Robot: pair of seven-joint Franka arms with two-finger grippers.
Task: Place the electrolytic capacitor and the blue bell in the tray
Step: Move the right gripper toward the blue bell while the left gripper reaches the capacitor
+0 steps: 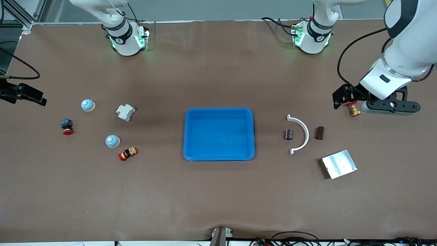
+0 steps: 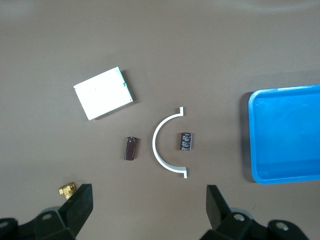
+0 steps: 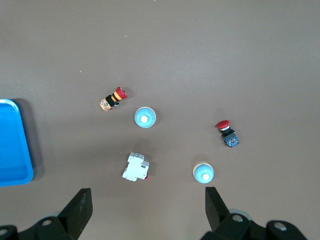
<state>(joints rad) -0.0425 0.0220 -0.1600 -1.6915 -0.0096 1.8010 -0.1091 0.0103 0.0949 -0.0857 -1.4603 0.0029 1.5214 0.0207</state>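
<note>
Viewing the bench (image 1: 218,205), I note the tray (image 1: 219,155) at its middle, empty. The left claw (image 2: 147,202) hangs wide open, holding nothing, above the capacitors (image 1: 289,134); the right claw (image 3: 145,202), likewise, above two blue bells (image 1: 112,140).

Even, bright overhead light; the brown surface (image 1: 218,198) shows soft, short shadows, with a darker band toward 12 o'clock. Focus seems sharp, glare slight.
</note>
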